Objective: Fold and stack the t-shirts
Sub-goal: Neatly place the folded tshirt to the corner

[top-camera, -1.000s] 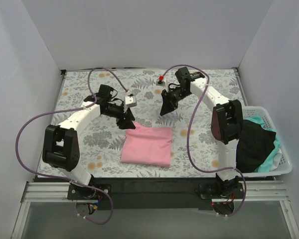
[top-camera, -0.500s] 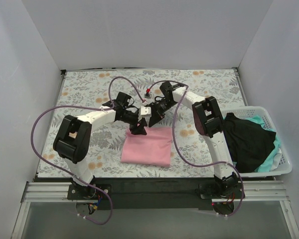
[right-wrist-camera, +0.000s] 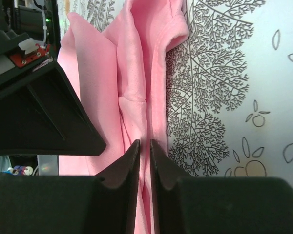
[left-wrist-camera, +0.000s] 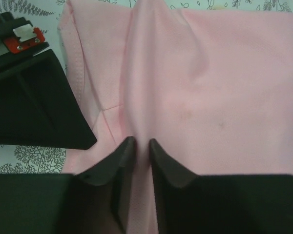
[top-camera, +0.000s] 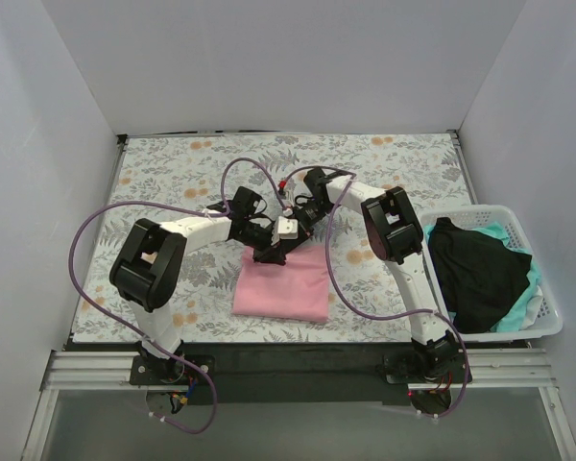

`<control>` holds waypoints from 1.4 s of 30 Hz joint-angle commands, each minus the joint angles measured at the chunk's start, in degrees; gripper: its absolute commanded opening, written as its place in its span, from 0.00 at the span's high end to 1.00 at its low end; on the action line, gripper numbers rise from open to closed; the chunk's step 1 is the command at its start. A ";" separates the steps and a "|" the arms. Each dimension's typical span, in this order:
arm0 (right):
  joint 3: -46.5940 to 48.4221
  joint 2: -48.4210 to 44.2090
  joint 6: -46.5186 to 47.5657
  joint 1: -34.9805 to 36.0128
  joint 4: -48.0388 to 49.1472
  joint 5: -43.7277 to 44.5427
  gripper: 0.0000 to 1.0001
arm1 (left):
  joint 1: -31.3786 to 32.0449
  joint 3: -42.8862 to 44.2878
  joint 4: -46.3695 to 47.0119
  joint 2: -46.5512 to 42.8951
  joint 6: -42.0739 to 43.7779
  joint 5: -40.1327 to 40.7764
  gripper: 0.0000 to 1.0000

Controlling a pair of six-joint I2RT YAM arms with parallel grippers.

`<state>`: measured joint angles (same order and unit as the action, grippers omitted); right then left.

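Note:
A folded light pink t-shirt lies on the floral sheet near the front middle. My left gripper and right gripper meet at its far edge, close together. In the left wrist view the left gripper is shut on a raised ridge of the pink t-shirt. In the right wrist view the right gripper is shut on a fold of the pink t-shirt at its edge. A black t-shirt and a mint-green t-shirt lie in the basket.
A white lattice basket stands at the right edge of the table. The grey-and-orange floral sheet covers the table. White walls close in the left, back and right. Purple cables loop off both arms.
Both arms have swung inward and down to the far edge of the pink t-shirt. The grippers now pinch its cloth side by side. The shirt has not shifted noticeably.

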<state>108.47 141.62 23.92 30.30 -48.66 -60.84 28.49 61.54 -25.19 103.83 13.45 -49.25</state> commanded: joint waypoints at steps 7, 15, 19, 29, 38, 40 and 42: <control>-5.19 1.29 4.81 0.54 0.76 2.30 0.80 | 0.34 -0.36 1.19 -5.48 3.07 0.30 1.00; -5.98 1.11 6.13 0.46 0.50 1.78 0.80 | -0.10 -1.33 7.69 -7.94 3.42 1.88 1.00; -6.33 0.76 6.93 0.54 0.50 1.95 0.80 | -1.07 -1.07 10.68 -7.94 2.98 1.27 1.00; -6.78 0.85 7.72 0.46 0.33 1.25 0.80 | -3.18 -1.24 15.78 -6.36 3.86 1.44 1.00; -4.67 -0.64 6.75 0.02 0.15 2.65 0.71 | -3.27 -4.41 21.32 -9.51 0.44 2.49 0.68; -3.70 -2.57 6.66 -0.16 0.15 4.75 0.66 | -3.70 -4.76 20.97 -11.62 -1.23 2.58 0.66; -3.00 -5.11 6.92 -0.33 -0.03 6.86 0.62 | -4.32 -5.20 19.14 -15.05 -2.46 2.23 0.64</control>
<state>103.77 140.18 28.23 30.35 -49.69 -65.65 25.23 56.47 -7.09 96.57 13.17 -46.57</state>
